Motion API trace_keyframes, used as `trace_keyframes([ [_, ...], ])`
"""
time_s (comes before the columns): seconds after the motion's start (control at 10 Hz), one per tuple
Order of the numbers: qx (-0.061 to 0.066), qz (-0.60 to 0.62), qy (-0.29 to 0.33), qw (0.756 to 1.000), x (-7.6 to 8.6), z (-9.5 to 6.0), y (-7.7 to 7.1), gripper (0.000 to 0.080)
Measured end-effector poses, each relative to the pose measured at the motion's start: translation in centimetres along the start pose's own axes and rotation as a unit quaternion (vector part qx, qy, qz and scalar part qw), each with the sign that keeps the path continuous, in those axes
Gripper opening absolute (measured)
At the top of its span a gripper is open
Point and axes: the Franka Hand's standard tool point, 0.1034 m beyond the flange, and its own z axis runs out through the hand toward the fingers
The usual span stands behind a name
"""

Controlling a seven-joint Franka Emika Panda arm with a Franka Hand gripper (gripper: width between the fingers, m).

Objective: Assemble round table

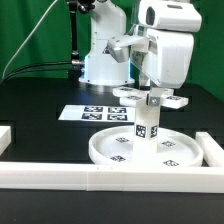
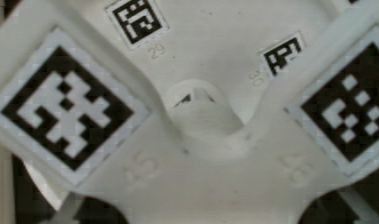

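Exterior view: I see the round rimmed disc (image 1: 140,148) lying flat on the black tabletop (image 1: 40,105), touching the white border rail (image 1: 100,176) in front. The short cylinder leg (image 1: 147,122) stands upright at the disc's middle, a tag on its side. The cross-shaped foot piece (image 1: 150,97) sits on top of the leg, arms out level, tags facing up. My end effector (image 1: 152,88) is right above the foot piece, at its centre; I cannot tell whether the fingers are spread or pinching. The marker board (image 1: 92,113) lies flat just behind the disc. In the wrist view the foot piece (image 2: 186,110) fills the picture, two of its tags in view, two more on the disc below.
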Motion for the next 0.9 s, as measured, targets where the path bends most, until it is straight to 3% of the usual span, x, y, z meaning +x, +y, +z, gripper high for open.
trace_keyframes([
  [0.1,0.002,0.046,0.000,0.999,0.00,-0.01,-0.03,0.0443],
  [0.4,0.035,0.231,-0.009,0.972,-0.03,-0.06,-0.40,0.0443],
  [0.6,0.020,0.269,-0.006,0.963,-0.16,-0.05,0.05,0.0443],
  [0.9,0.020,0.358,-0.008,0.933,-0.10,-0.07,0.06,0.0445],
])
